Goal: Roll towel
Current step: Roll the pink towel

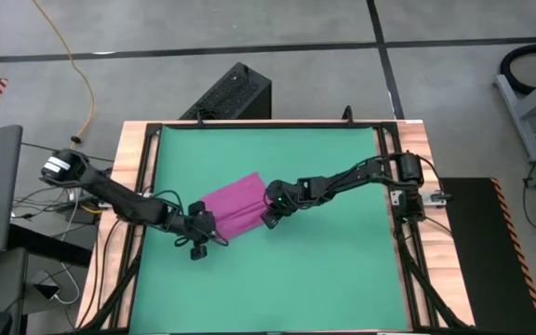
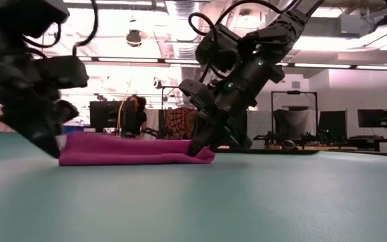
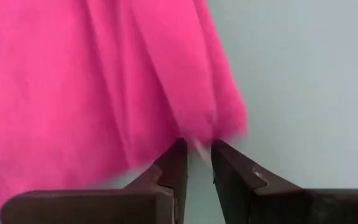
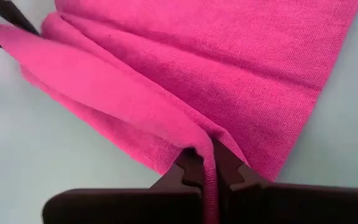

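We've got the green mat (image 1: 342, 233) covering the counter (image 1: 133, 158), and the towel (image 1: 235, 207) lies near its middle, folded over once along its near edge, so the roll is only begun and most cloth is flat. The right gripper (image 4: 209, 163) has its jaws clamped on the fold. The left gripper (image 3: 197, 155) sits at the opposite corner, jaws slightly apart, cloth just at their tips. Only the low view shows how thin the fold is.
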`<move>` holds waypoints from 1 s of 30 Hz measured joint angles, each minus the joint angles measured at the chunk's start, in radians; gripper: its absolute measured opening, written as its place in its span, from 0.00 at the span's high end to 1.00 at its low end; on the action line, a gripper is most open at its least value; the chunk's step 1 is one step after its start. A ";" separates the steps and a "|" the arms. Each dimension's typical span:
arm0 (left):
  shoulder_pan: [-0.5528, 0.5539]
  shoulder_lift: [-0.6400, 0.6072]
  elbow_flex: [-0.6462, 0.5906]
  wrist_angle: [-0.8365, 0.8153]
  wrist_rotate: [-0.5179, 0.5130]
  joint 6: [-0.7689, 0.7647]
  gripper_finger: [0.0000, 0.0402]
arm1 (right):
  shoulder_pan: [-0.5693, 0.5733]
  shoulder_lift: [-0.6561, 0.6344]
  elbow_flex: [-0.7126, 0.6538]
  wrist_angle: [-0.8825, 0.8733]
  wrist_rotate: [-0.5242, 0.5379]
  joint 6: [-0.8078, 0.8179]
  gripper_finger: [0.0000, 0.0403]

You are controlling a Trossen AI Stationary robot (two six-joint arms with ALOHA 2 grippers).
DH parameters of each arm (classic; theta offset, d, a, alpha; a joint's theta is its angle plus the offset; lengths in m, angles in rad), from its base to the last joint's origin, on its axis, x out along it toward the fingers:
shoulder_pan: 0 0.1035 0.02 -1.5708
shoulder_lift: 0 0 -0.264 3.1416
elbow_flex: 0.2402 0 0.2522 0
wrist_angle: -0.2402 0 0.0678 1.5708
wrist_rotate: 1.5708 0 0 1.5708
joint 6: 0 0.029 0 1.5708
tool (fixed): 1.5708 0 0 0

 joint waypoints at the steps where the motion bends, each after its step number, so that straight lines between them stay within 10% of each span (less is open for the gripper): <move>1: -0.010 -0.012 0.007 -0.035 0.001 0.000 0.84 | -0.001 0.000 0.000 0.000 0.000 0.000 0.96; 18: -0.283 -0.135 0.171 -0.192 -0.502 0.022 0.99 | 0.001 0.003 -0.003 -0.008 -0.002 -0.024 0.96; 30: -0.143 0.098 0.193 0.019 -0.351 0.317 1.00 | 0.004 0.003 -0.003 -0.007 -0.007 -0.032 0.96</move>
